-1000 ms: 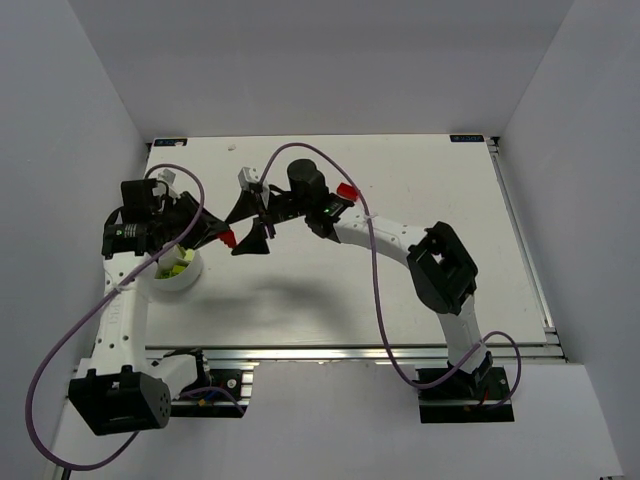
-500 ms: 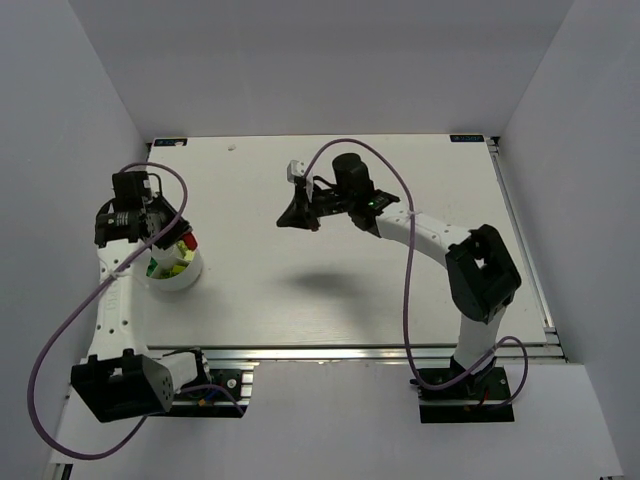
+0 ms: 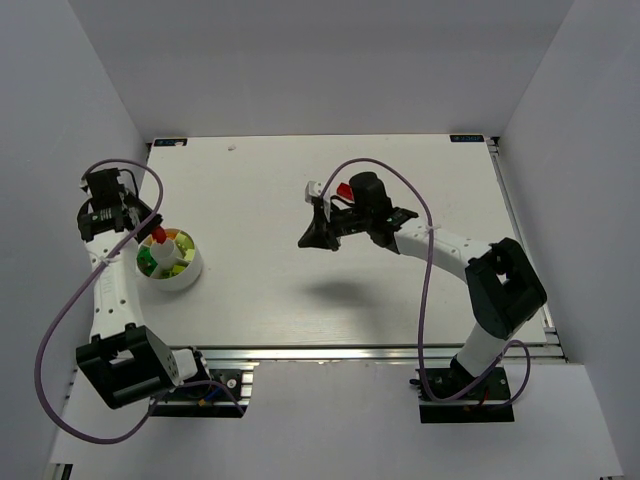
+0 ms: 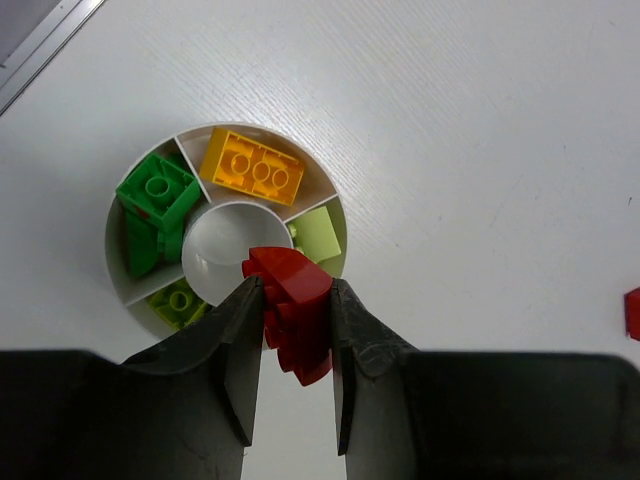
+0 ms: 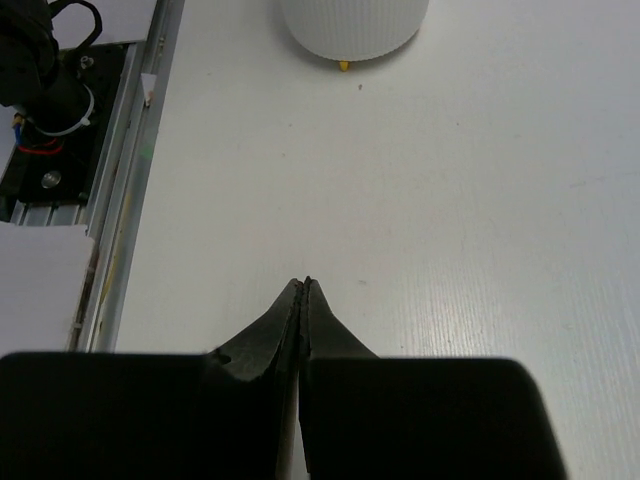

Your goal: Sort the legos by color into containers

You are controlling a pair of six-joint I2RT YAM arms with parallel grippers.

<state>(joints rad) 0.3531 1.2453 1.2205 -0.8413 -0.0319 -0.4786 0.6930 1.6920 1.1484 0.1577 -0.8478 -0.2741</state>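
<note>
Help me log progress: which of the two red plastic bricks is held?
The red plastic brick clamped in the left gripper above the round white divided dish; the other red brick lies loose on the table.

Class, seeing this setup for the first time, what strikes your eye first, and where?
A red brick is pinched in the left gripper, at the edge of the white dish holding an orange brick, a dark green brick and lime bricks. A second red brick lies on the table beside the right arm; the right gripper is shut and empty.
</note>
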